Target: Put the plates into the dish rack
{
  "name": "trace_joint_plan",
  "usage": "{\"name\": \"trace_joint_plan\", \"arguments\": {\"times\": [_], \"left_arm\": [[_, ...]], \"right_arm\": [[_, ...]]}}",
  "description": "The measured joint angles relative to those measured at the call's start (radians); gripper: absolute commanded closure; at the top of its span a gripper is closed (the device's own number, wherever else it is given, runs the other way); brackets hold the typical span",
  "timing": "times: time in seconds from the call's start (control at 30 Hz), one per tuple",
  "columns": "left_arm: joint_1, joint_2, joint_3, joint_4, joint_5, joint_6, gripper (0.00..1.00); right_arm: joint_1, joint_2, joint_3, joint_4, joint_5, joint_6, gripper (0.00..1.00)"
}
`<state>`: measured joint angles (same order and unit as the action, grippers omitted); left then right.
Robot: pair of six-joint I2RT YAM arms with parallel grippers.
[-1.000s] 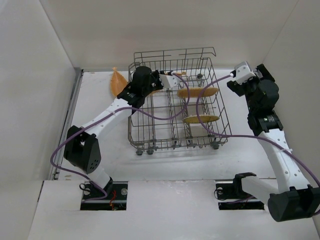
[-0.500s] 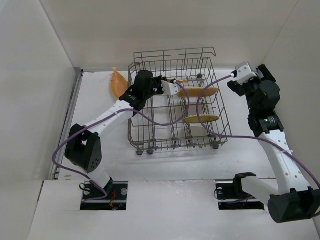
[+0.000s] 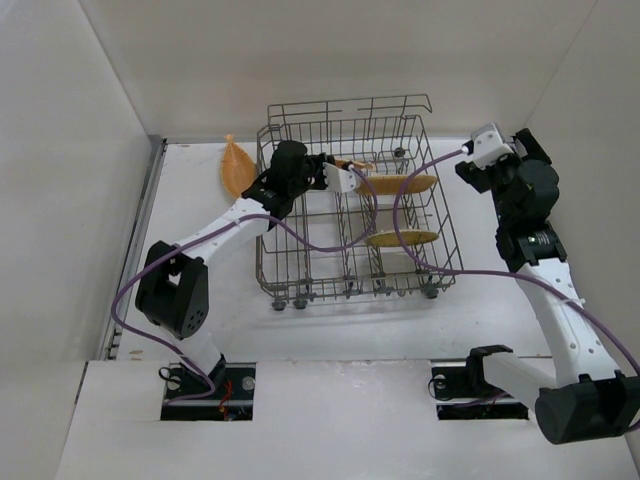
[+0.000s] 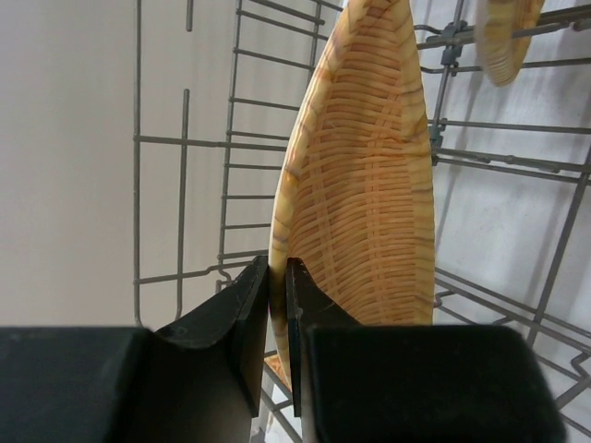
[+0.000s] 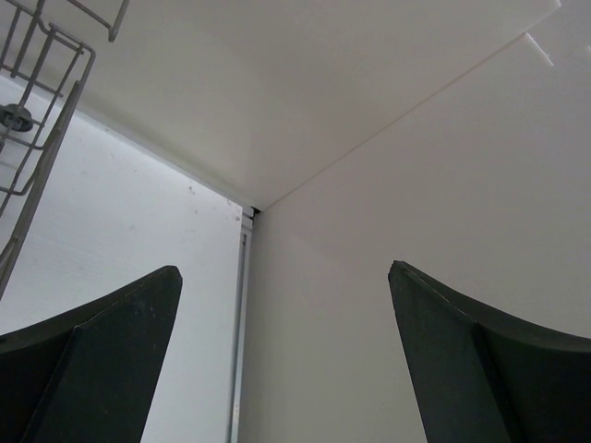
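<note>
**Left fingers pinch one plate inside the rack; right gripper is wide and holds nothing**

My left gripper [image 4: 277, 269] is closed narrow on the lower rim of a plate with a woven pattern [image 4: 369, 185]. The two black fingers [image 4: 242, 318] press the thin edge between them. The plate rises from them on its edge, almost upright. Behind and beside it I see the grey wires of the dish rack [image 4: 185, 140], so this plate is inside the basket. I cannot tell if its edge already sits between tines.

In the top view my left arm reaches over the left wall of the rack into its back half, and only a small orange part of the held plate shows past the gripper.

Two more plates stand on edge in the right half of the rack, one nearer the back [image 3: 396, 185] and one nearer the front [image 3: 402, 238], well apart from my left fingers. A fourth plate [image 3: 235, 166] is outside, on the table [image 3: 330, 330], just beside the back left corner of the rack.

My right gripper [image 5: 286, 355] is spread wide with nothing between its fingers. It hangs by the back right corner of the rack and faces the corner of the walls.
</note>
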<state>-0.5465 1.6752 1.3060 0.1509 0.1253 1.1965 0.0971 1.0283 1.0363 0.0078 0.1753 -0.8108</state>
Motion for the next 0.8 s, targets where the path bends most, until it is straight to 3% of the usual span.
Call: {"name": "trace_joint_plan", "arguments": {"times": [0.3,0.8], "left_arm": [[0.016,0.003,0.087,-0.023,0.006,0.034,0.98],[0.045,0.085,0.089,-0.010,0.056,0.071,0.98]], "right_arm": [[0.000,0.048,0.000,0.001,0.000,0.004,0.00],[0.000,0.071,0.000,0.009,0.001,0.004,0.00]]}}
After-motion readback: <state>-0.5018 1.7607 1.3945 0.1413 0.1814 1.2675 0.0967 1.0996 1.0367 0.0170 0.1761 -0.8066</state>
